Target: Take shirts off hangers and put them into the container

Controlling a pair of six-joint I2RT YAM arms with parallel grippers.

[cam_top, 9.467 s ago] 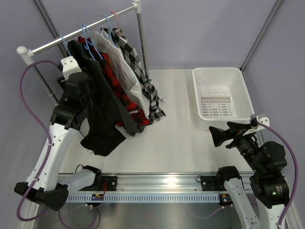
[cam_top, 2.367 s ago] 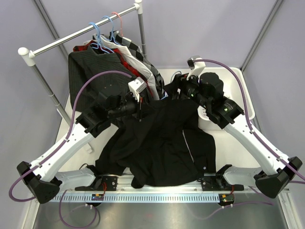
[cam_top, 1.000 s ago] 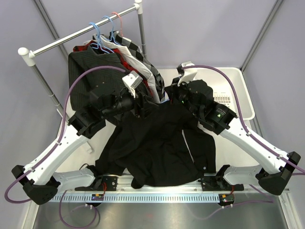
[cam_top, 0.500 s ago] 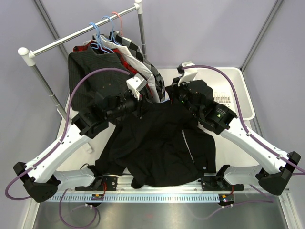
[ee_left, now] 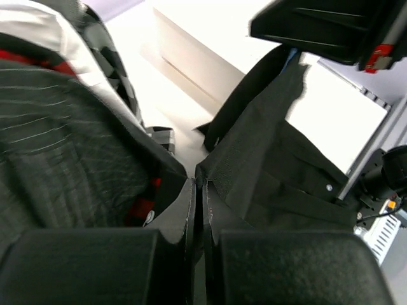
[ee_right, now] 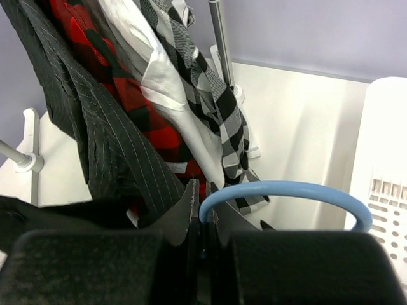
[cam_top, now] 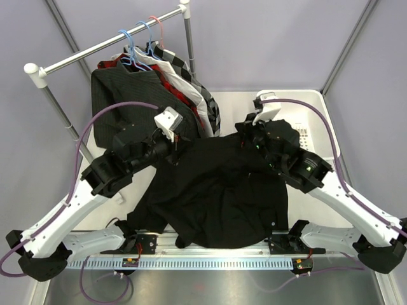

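Five shirts in all. One plain black shirt [cam_top: 216,190] lies spread across the centre of the frame. Four hang at upper left: a charcoal pinstriped shirt [cam_top: 117,95], a red-black plaid shirt [ee_right: 127,89], a white shirt [ee_right: 165,82] and a black-white checked shirt [ee_right: 210,101].

Five hangers can be counted. Over the one metal rail [cam_top: 108,47] sit three light-blue hooks and a pink hook [cam_top: 156,24]. Another light-blue hanger [ee_right: 286,190] shows low in the right wrist view.

One white container [cam_top: 327,124] at upper right.

Two robot arms: left arm [cam_top: 70,203] and right arm [cam_top: 356,203].

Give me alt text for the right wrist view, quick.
The right claw is shut on the curved hook of a light-blue hanger. Behind it hang a pinstriped shirt, a red plaid shirt, a white shirt and a checked shirt; the white container shows at the right edge.
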